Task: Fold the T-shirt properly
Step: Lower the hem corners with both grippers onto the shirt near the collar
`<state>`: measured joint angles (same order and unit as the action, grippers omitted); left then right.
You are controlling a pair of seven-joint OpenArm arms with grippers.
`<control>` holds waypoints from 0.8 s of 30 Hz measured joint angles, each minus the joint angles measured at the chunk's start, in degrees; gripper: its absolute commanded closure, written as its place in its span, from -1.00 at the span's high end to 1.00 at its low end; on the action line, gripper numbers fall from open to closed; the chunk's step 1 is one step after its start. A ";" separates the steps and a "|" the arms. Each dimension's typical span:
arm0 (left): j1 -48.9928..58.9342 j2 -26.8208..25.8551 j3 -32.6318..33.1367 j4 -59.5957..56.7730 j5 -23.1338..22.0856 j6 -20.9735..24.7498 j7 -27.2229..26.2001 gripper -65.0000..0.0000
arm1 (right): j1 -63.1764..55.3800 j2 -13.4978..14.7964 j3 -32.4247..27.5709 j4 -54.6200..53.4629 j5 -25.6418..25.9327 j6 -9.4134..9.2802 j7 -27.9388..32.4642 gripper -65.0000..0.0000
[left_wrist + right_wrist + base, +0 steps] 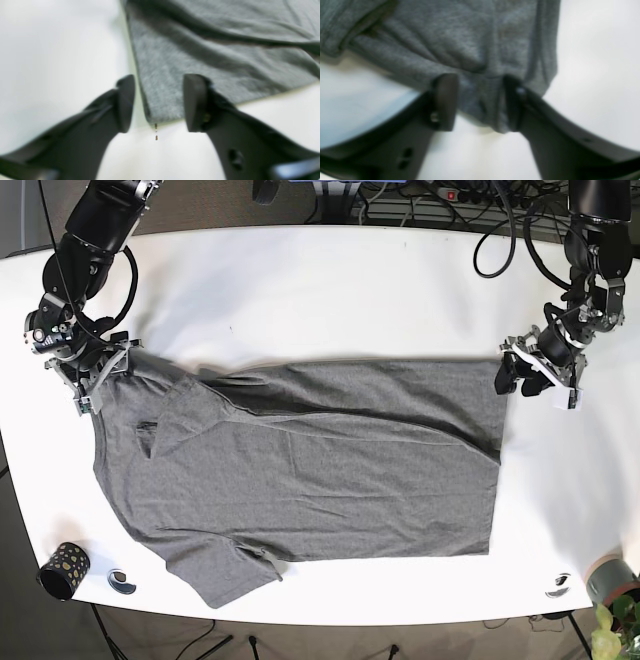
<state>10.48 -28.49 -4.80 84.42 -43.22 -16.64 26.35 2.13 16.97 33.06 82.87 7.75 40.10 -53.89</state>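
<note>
A grey T-shirt (310,470) lies spread out and wrinkled on the white table (330,290), its hem toward the right of the base view. At the hem's far right corner sits my left gripper (507,376). The left wrist view shows that gripper (158,102) open, its fingers astride the T-shirt (200,50) corner. My right gripper (108,368) is at the far left shoulder. In the right wrist view it (478,101) stands open with a bunched edge of the T-shirt (460,42) between its fingers.
A black dotted cup (62,570) and a small round object (122,582) sit at the front left corner. Another small object (558,584) and a potted plant (612,600) are at the front right. Cables (430,205) run along the back edge.
</note>
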 measured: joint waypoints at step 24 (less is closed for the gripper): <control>-2.75 5.11 0.66 -6.43 6.29 -0.46 -1.14 -0.49 | 3.43 0.46 -0.02 -1.25 8.13 -0.15 0.24 0.20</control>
<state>7.73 -23.38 -4.14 78.00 -36.93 -17.10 25.21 5.56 17.43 33.04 81.62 15.88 39.94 -53.65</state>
